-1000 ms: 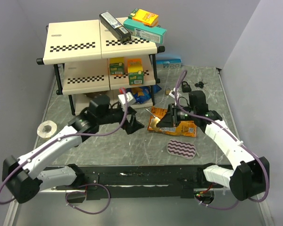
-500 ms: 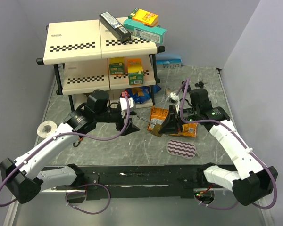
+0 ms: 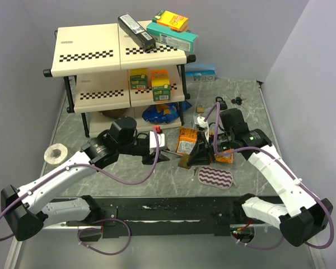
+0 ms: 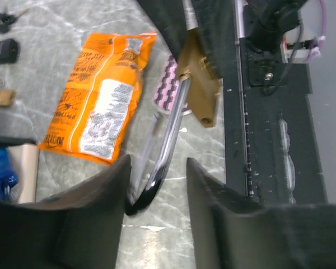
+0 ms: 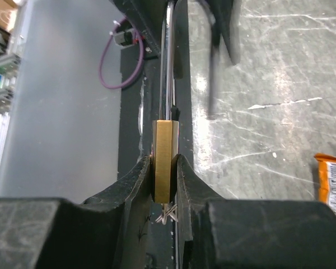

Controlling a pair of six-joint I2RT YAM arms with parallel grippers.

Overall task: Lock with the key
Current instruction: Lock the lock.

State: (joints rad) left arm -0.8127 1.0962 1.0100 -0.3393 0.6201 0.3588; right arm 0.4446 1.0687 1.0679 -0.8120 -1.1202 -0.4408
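Moved: left gripper (image 4: 157,168) is sitting nearer the right gripper (image 5: 164,168) than a second ago.
Right gripper: clamping the brass padlock (image 4: 201,95) by its body, in mid-air.
Left gripper: fingers apart, straddling the shackle (image 4: 169,120).
Keys (image 3: 236,102): lying far back on the right.

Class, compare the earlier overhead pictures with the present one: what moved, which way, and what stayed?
The right gripper, shut on the padlock, moved a little toward the near edge, and the left gripper's open fingers now flank the shackle. The striped pad, tape roll and shelf stayed put.
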